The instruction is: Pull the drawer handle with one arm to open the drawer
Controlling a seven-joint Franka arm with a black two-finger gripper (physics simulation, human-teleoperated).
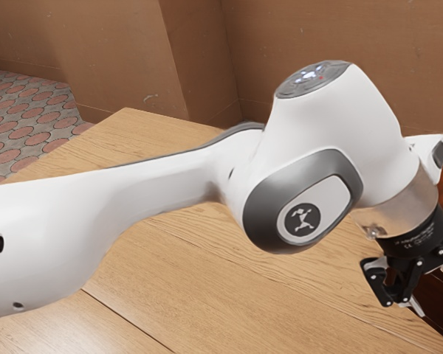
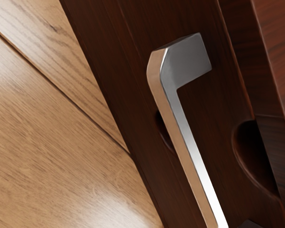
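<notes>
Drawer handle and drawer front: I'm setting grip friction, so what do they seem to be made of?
The drawer handle looks like satin or brushed metal, perhaps steel or aluminium: pale grey, with a soft bright sheen along its edge. The drawer front looks like dark reddish-brown wood or veneer, smoothly finished: fine grain streaks run along it. Both are guesses from a render.
</notes>
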